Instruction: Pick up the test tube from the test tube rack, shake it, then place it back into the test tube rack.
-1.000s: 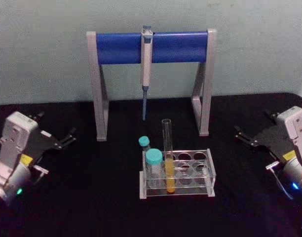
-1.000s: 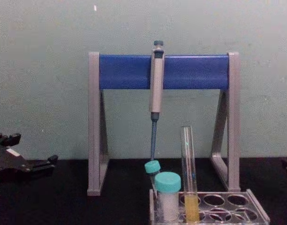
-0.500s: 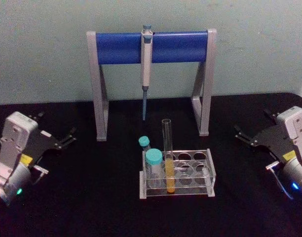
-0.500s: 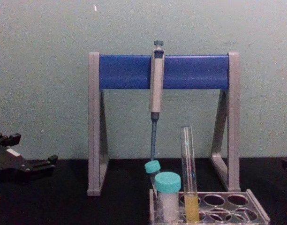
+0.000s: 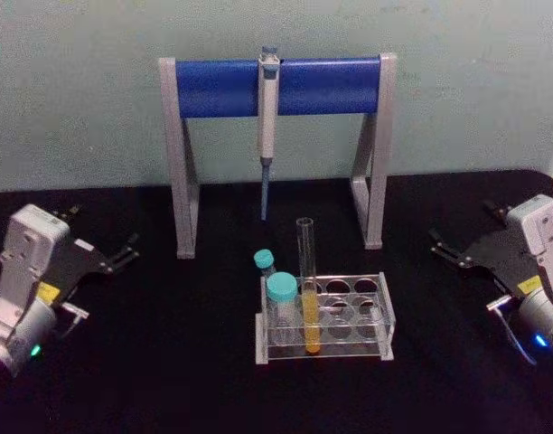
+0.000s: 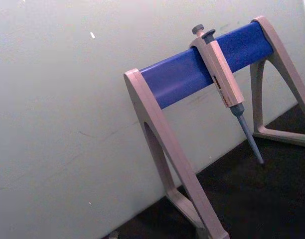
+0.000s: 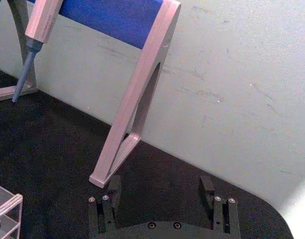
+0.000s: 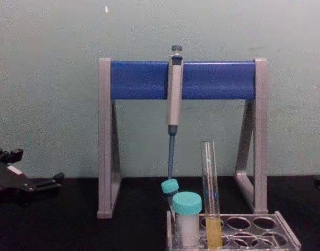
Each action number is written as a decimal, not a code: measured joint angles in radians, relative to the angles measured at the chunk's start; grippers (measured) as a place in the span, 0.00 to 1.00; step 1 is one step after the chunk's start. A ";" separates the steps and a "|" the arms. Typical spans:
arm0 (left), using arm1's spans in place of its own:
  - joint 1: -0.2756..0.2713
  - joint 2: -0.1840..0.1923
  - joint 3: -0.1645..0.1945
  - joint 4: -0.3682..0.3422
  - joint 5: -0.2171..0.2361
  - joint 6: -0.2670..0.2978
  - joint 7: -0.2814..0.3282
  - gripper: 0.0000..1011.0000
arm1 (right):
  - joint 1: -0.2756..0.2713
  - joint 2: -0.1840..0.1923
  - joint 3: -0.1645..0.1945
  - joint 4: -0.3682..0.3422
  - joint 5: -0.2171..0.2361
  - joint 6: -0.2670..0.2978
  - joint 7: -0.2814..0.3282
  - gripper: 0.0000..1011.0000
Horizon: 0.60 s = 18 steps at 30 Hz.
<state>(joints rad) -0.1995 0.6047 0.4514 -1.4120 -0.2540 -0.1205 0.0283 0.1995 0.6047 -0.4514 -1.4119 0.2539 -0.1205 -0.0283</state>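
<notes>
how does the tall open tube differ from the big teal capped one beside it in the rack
The test tube is taller, slimmer and uncapped; the capped tube is shorter, wider and closed. The test tube holds yellow-orange liquid; the capped tube looks white. Both stand upright in the rack.

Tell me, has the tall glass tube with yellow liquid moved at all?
No. The test tube sits in the same hole of the test tube rack, beside the teal-capped tube, as before.

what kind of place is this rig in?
Likely a lab-bench mock-up: a pipette hangs on a stand, and a test tube with yellow liquid stands in a rack beside capped tubes. Left gripper and right gripper sit idle at the sides.
</notes>
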 joint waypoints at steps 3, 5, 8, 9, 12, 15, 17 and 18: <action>0.000 0.000 0.000 0.000 0.000 0.000 0.000 0.99 | 0.000 0.000 0.000 0.000 0.000 0.000 0.000 0.99; 0.000 0.000 0.000 0.000 0.000 0.000 0.000 0.99 | 0.000 0.000 0.000 0.000 0.000 0.000 0.000 0.99; 0.000 0.000 0.000 0.000 0.000 0.000 0.000 0.99 | 0.000 0.000 0.000 0.000 0.000 0.000 0.000 0.99; 0.000 0.000 0.000 0.000 0.000 0.000 0.000 0.99 | 0.000 0.000 0.000 0.000 0.000 0.000 0.000 0.99; 0.000 0.000 0.000 0.000 0.000 0.000 0.000 0.99 | 0.000 0.000 0.000 0.000 0.000 0.000 0.000 0.99; 0.000 0.000 0.000 0.000 0.000 0.000 0.000 0.99 | 0.000 0.000 0.000 0.000 0.000 0.000 0.000 0.99; 0.000 0.000 0.000 0.000 0.000 0.000 0.000 0.99 | 0.000 0.000 0.000 0.000 0.000 0.000 0.000 0.99; 0.000 0.000 0.000 0.000 0.000 0.000 0.000 0.99 | 0.000 0.000 0.000 0.000 0.000 0.000 0.000 0.99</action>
<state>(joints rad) -0.1995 0.6047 0.4514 -1.4120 -0.2539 -0.1205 0.0283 0.1995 0.6047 -0.4514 -1.4120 0.2539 -0.1205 -0.0283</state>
